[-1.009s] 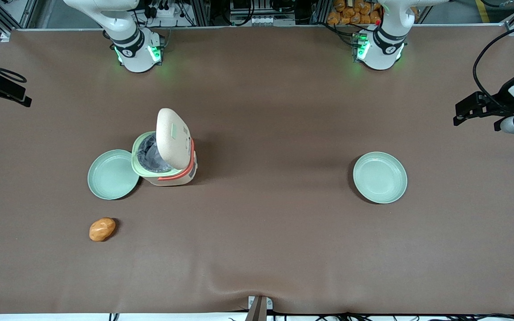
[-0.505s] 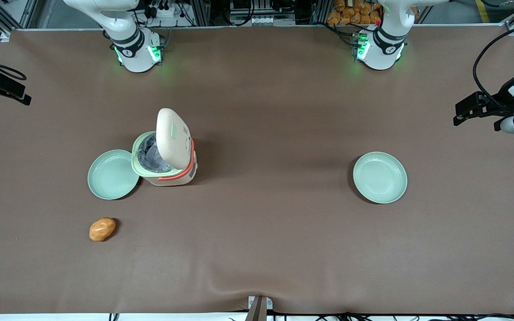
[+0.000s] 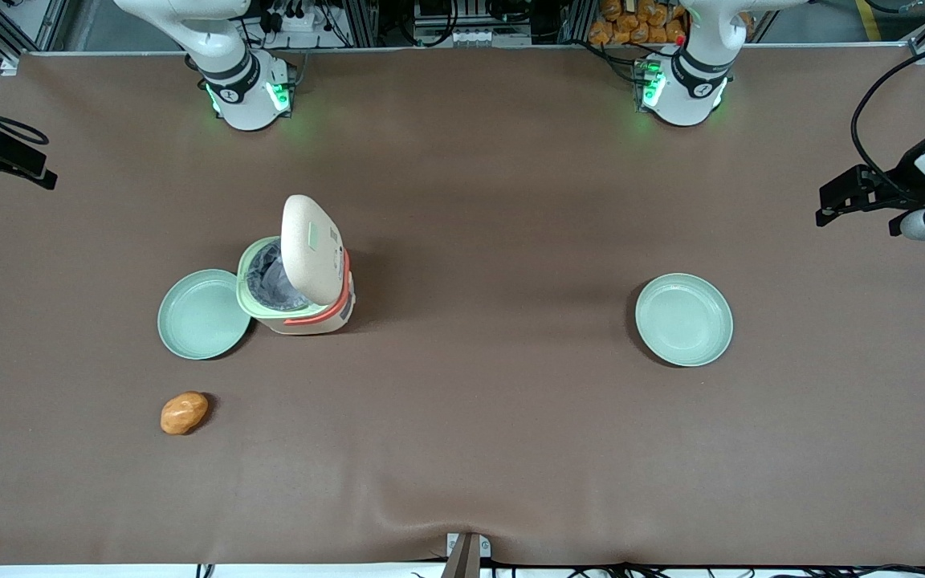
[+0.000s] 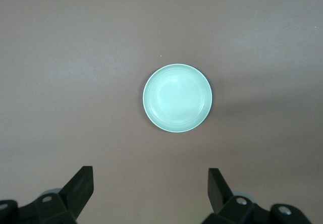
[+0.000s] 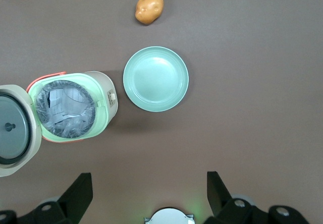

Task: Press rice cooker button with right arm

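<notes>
The rice cooker (image 3: 302,309) stands on the brown table with its cream lid (image 3: 314,249) swung up and open. Its pale green rim and a grey crinkled lining inside show from above on the rice cooker (image 5: 75,108). A small cream tab (image 5: 110,98) sits on the cooker's wall, on the side facing the nearby plate. My right arm's gripper (image 5: 149,179) hangs high above the table, open, with nothing between its fingers. It is well apart from the cooker. The right arm's base (image 3: 246,92) stands at the table's edge farthest from the front camera.
A pale green plate (image 3: 202,314) lies just beside the cooker, toward the working arm's end. An orange-brown potato (image 3: 184,413) lies nearer the front camera than that plate. A second green plate (image 3: 683,319) lies toward the parked arm's end.
A dark part of the right arm at the edge of the front view has shifted very slightly. The cooker, plates and potato have not moved.
</notes>
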You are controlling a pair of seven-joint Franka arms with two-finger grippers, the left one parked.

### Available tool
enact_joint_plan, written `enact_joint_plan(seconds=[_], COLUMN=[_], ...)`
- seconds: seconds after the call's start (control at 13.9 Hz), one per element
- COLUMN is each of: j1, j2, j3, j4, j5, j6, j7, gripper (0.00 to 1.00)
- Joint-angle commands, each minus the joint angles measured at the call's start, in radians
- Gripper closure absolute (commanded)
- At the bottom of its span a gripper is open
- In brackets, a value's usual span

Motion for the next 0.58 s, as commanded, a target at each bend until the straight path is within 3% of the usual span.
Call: enact_joint_plan(seconds=[0.0, 0.5], j1=[-0.014, -0.013], j2=[-0.037, -0.037], j3=[0.014, 0.017], j4=[-0.027, 0.003], j5=[-0.01, -0.024], j6=[-0.017, -0.107], j7=[0.003, 0.004], gripper=[0.0, 0.0])
